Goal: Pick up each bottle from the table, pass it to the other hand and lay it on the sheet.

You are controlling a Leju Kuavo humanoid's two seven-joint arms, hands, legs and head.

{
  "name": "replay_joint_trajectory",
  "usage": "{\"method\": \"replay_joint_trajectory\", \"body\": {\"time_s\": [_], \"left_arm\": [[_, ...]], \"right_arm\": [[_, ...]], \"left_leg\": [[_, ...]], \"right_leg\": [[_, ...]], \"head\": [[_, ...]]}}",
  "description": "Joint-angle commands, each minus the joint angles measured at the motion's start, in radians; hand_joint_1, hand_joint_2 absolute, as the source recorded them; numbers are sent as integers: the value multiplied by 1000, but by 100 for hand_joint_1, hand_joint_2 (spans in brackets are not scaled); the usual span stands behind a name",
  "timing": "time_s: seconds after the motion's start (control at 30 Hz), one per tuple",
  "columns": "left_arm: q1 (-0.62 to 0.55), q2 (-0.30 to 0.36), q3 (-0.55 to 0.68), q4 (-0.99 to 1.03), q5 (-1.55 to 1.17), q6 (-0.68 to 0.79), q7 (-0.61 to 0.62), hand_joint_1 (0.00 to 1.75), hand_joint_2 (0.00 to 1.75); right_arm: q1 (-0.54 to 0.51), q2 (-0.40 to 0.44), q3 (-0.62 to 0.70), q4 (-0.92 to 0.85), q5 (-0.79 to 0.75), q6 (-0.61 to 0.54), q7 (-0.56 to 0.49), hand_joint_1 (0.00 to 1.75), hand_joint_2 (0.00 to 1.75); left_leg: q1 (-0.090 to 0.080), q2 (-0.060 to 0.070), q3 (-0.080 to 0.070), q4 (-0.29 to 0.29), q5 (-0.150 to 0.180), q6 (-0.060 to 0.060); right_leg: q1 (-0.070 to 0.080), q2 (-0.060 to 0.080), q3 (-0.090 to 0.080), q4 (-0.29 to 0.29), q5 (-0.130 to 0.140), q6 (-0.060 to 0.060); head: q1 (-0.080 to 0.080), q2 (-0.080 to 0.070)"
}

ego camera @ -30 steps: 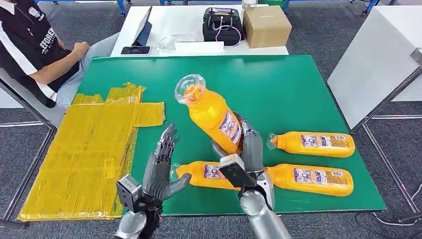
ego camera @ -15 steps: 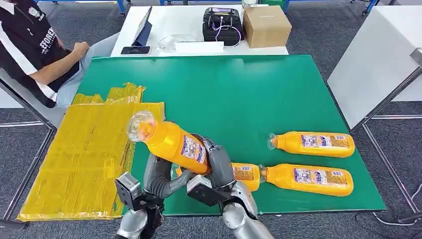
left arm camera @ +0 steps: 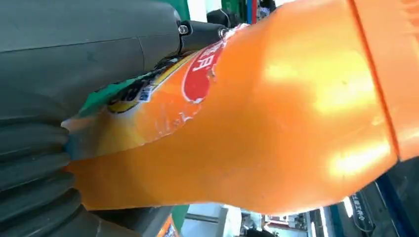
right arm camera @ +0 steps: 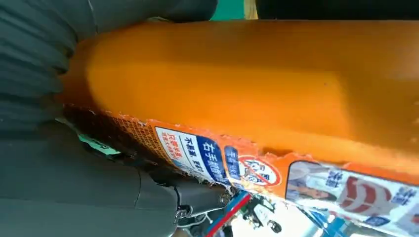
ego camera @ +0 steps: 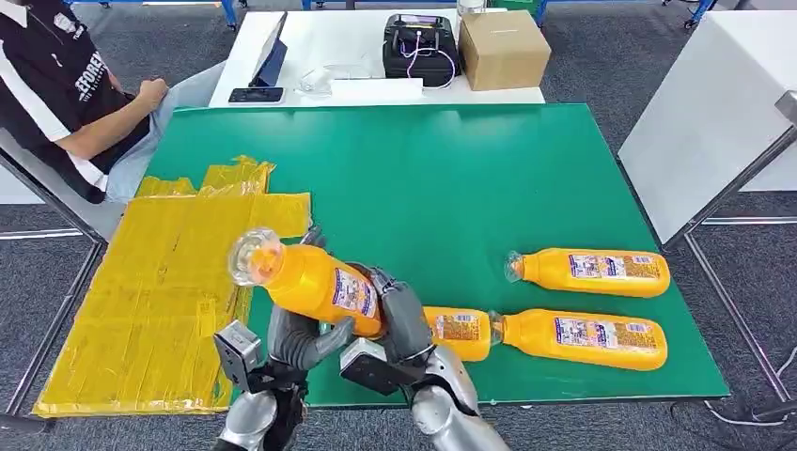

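Note:
An orange bottle (ego camera: 315, 280) with a clear cap hangs tilted above the table's front edge, cap toward the yellow sheet (ego camera: 155, 282). My right hand (ego camera: 404, 319) grips its lower, labelled half. My left hand (ego camera: 296, 336) is open against it from below, thumb under the body. Close up, the bottle (left arm camera: 276, 113) presses against the left hand (left arm camera: 49, 74), and the bottle (right arm camera: 257, 84) lies across the right hand (right arm camera: 59, 173). Three more orange bottles lie on the green table (ego camera: 451, 169): one (ego camera: 458, 331) partly behind my right hand, one (ego camera: 587, 271) to the right, one (ego camera: 581, 339) near the front.
A seated person (ego camera: 66, 85) is at the far left corner. Behind the green table a white table (ego camera: 310, 42) carries a cardboard box (ego camera: 503, 49), a black device (ego camera: 420, 42) and a tablet (ego camera: 271, 52). Another white table (ego camera: 714, 113) stands to the right.
My right hand has swung the bottle down and to the left, from upright over the table into my left hand. The left hand's fingers are still open.

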Motion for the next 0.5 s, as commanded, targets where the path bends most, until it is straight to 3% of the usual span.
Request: {"method": "replay_joint_trajectory", "body": {"time_s": [0.03,0.47,0.5], "left_arm": [[-56,-6,-25,88,5,-2,1,0,175],[-70,-9,-20,115,8,1,2,0,175],[-73,-11,-14,123,12,4,1,56,175]], "right_arm": [[-44,0,74,153,19,-2,0,175,175],[-45,3,80,160,17,10,-1,175,175],[-47,6,81,170,14,6,-3,175,175]], "left_leg": [[1,0,4,-1,-1,-1],[1,0,3,-1,-1,-1],[0,0,2,-1,0,0]], "right_leg": [[1,-1,5,-2,-1,-1],[1,-1,4,-2,-1,-1],[0,-1,3,-1,-1,0]], "head": [[0,0],[0,0],[0,0]]}}
